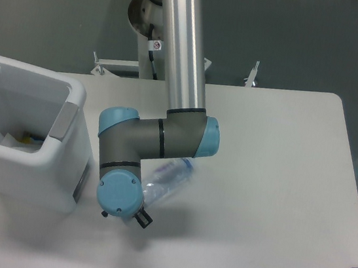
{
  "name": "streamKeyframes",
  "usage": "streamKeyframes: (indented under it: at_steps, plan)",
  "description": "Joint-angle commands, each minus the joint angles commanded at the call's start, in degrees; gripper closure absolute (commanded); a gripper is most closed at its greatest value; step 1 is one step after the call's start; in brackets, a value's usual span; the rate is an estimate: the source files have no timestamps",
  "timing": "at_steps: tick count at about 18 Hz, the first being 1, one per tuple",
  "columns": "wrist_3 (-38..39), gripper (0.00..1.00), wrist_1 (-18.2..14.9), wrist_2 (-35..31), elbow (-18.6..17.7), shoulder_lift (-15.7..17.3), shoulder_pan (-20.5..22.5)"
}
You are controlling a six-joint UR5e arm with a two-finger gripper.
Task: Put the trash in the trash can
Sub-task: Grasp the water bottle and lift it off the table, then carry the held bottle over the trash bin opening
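Bench [277,187] white, fills most of frame. Trash can [62,171] at left edge, open top, grey tab [64,121] on right rim; some pale items inside, too small to tell. Arm comes down from upper centre, elbow bends left, blue-capped wrist [119,193] at lower centre. Bottle [168,175] just right of wrist, tilted, slightly blurred, one end hidden behind wrist. Tool [142,218] mostly hidden under wrist; finger state not visible.

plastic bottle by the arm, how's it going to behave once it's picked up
The bottle looks clear and apparently empty, so probably very light. Its dented walls suggest it would flex under the fingers. The smooth, rounded body might slip or twist on the way to the white bin.
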State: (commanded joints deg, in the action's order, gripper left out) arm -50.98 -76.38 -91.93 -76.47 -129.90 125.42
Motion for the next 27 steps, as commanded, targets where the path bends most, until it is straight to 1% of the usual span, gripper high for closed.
streamKeyframes:
  at_steps: [4,7,12,15,20,23,26,27]
  plan:
    - [0.09,0.41,3.69,0.00,0.09,0.00,0.00]
    - [0.18,0.41,4.31,0.17,0.26,0.61,0.17]
    - [0.00,0.41,4.40,0.53,0.62,4.21,1.67]
    - [0.09,0.41,6.15,2.28,0.62,6.50,2.81]
    - [0.44,0.41,10.02,8.95,0.70,9.84,5.27]
    - [2.28,0.41,12.65,12.82,0.79,12.12,6.32]
    - [5.26,0.41,14.86,18.96,2.37,13.71,7.64]
    - [7.28,0.41,15.56,21.77,3.68,13.80,7.91]
